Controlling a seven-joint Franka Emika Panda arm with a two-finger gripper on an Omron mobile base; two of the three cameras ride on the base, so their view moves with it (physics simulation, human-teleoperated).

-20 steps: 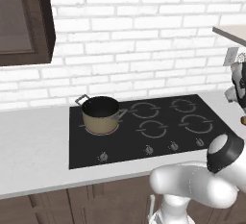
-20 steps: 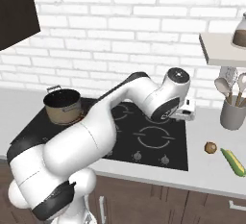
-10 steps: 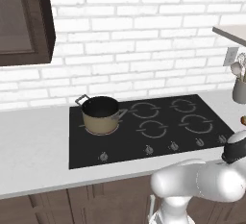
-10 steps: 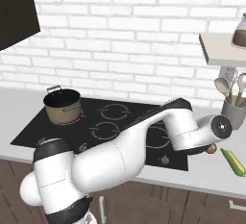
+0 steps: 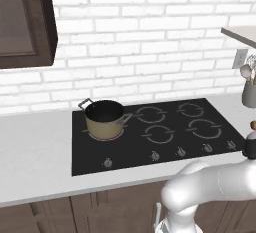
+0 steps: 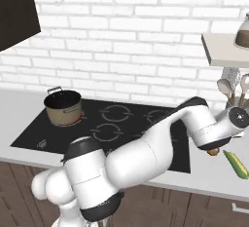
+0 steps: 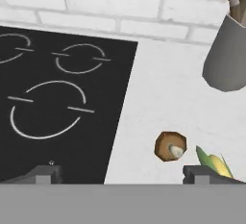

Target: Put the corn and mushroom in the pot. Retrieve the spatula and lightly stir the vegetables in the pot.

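Corn [image 6: 235, 163] lies on the pale counter [image 6: 204, 179] at the far right of the right base view, right of the black cooktop [image 6: 126, 123] and near the counter's front edge, its pale green husk and yellow kernels angled toward the near right. In the hand view its tip [image 7: 214, 162] shows at the lower right, just beside the right fingertip. The mushroom [image 7: 170, 146], brown with a pale stem end, sits on the counter just left of the corn, apart from it, between the cooktop's right edge and the corn; in the right base view it [image 6: 212, 151] peeks out from under the arm's wrist.

The gripper [image 7: 122, 174] hangs above this stretch of counter, its two dark fingertips [image 7: 44, 173] spread wide apart and holding nothing; one tip is over the cooktop's edge, the other beside the corn.

Behind the vegetables, against the white brick wall, stands a grey utensil cup [image 7: 226, 57] with pale utensil handles [image 6: 228, 88] rising from it.

The pot [image 5: 105, 119], tan-gold with a dark inside and thin loop handles, sits well apart on the cooktop's far-left burner; in the right base view it [image 6: 63, 107] is at the left. A dark cabinet [image 5: 25, 19] hangs on the wall above and left of it.
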